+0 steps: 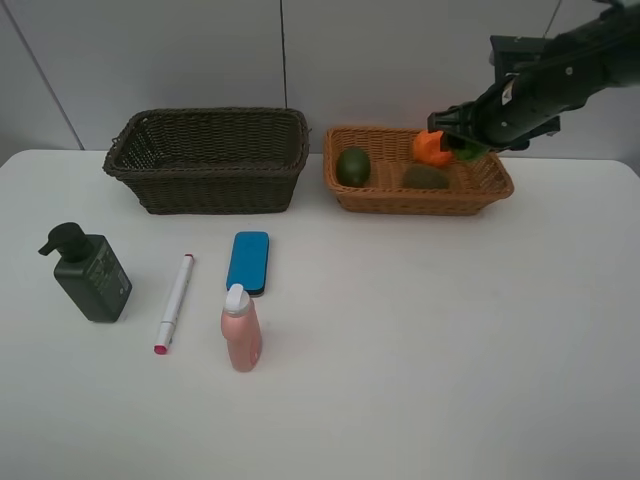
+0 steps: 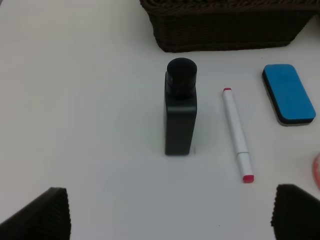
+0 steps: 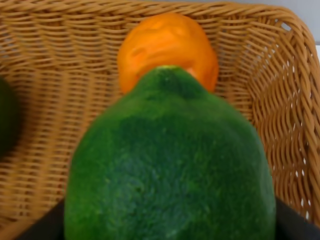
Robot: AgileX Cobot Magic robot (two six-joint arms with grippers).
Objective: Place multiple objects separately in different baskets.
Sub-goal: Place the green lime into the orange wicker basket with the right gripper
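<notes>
White table (image 1: 420, 340): tan basket (image 1: 420, 204) holds orange (image 1: 431, 148), kiwi (image 1: 425, 177), green fruit (image 1: 352, 166); right gripper (image 1: 463, 146) clamps 2nd green fruit (image 3: 170, 165), left gripper (image 2: 170, 210) gapes.

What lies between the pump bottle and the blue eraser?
The white marker, between pump bottle and blue eraser; exterior high and left wrist views show it.

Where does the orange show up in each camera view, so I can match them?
Exterior high: orange in the tan basket, at its far wall.
Left wrist: not in it.
Right wrist: orange just beyond the held green fruit.
Shared landmark: the tan basket's weave, in both of those views.
</notes>
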